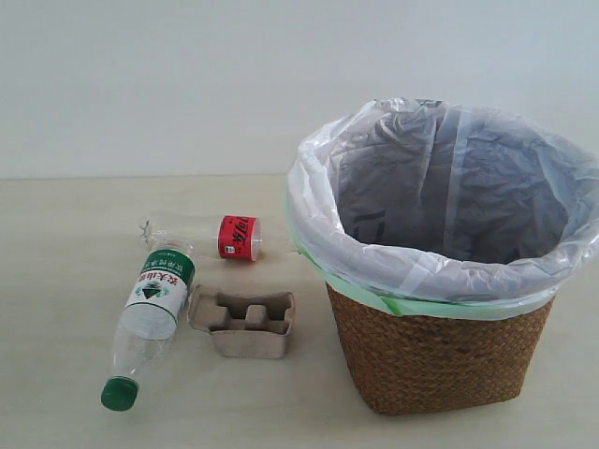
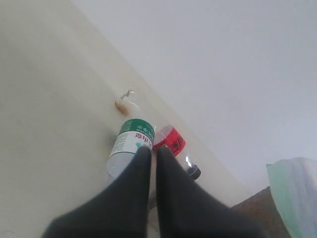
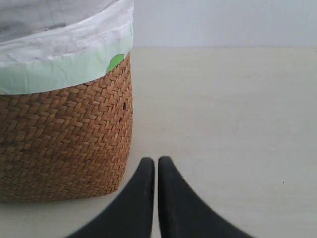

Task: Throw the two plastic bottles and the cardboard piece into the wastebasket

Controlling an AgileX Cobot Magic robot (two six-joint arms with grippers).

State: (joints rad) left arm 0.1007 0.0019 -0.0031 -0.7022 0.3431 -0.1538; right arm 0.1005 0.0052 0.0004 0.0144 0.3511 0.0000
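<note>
On the table's left lies the green-capped bottle (image 1: 150, 313) with its green-white label, cap toward the front. Behind it lies the red-label bottle (image 1: 220, 237). The beige cardboard piece (image 1: 243, 323) rests between the green-capped bottle and the wastebasket (image 1: 440, 360), a woven basket lined with a white bag. No gripper shows in the exterior view. In the left wrist view my left gripper (image 2: 154, 150) is shut and empty, above the green-capped bottle (image 2: 130, 144) and red-label bottle (image 2: 171, 141). My right gripper (image 3: 155, 161) is shut and empty, beside the wastebasket (image 3: 64, 139).
The pale tabletop (image 1: 56, 281) meets a plain white wall (image 1: 140, 75) at the back. The bag's green edge (image 1: 412, 304) hangs over the basket's rim. In the left wrist view the basket's edge (image 2: 292, 193) shows to one side.
</note>
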